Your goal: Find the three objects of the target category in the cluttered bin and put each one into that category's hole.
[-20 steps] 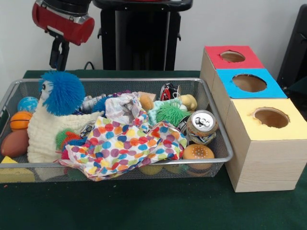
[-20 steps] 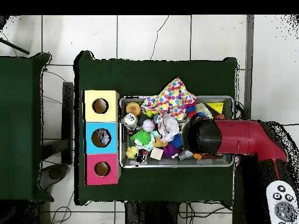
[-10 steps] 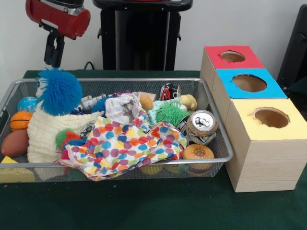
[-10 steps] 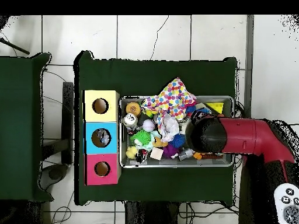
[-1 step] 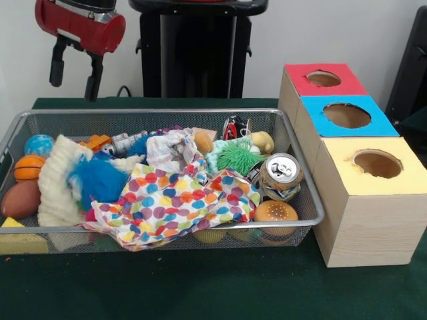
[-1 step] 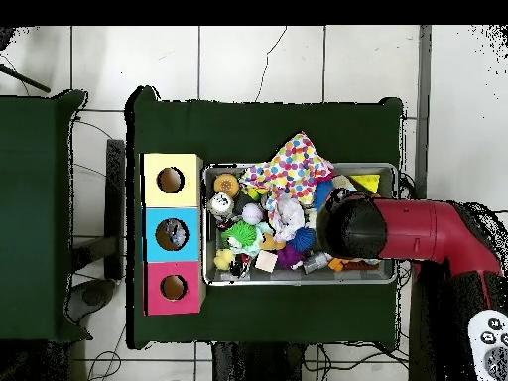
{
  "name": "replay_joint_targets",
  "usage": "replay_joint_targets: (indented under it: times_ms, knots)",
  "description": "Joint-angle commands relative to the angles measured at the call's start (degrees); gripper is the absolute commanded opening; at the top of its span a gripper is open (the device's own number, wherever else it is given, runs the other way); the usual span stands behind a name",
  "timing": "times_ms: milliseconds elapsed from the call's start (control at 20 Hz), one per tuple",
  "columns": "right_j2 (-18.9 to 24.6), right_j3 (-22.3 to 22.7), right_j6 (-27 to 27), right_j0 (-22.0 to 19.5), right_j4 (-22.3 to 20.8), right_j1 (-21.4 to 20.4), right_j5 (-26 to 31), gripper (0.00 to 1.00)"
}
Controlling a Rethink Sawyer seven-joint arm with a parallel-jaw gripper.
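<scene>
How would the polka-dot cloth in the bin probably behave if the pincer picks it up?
The polka-dot cloth looks crumpled and draped over the bin rim, so it is probably floppy and light. It covers toys, so lifting it may drag or shift them.

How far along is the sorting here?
Done: an object shows in the blue box's hole from overhead; its category is unclear. In hand: nothing; the tool hangs open and empty above the bin. Left: the blue fuzzy ball lies in the clutter.
</scene>
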Motion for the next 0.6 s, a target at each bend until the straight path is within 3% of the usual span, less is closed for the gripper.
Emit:
replay_joint_targets:
  times_ms: [50, 600]
  knots:
    - [4.3, 3.3, -12.0, -0.9, -2.9, 0.8, -1.0, 1.0]
    - [3.1, 5.4, -8.7, -0.2, -5.1, 1.3, -4.5, 1.0]
